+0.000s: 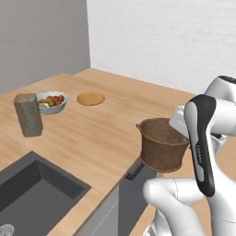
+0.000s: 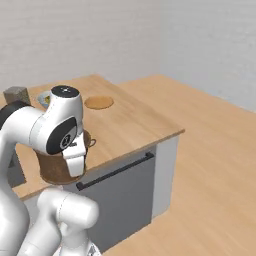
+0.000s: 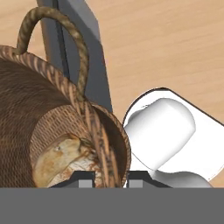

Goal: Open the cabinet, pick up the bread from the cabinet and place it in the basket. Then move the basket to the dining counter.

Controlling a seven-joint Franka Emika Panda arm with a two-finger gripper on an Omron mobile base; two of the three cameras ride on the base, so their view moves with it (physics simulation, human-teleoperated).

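Basket (image 3: pixel 65 109) rim gripped, bread (image 3: pixel 59 159) inside; fruit bowl (image 1: pixel 52 102) behind.

White arm (image 1: pixel 203 152) all over, glossy rounded shells, fat tubular links. There's a long black strip down one link's side, faint small lettering on it. Dark ring at the joint, and a black round cap (image 2: pixel 65 91) with tiny light dots on top. Two small dark fingertips (image 3: pixel 85 178), squared ends.
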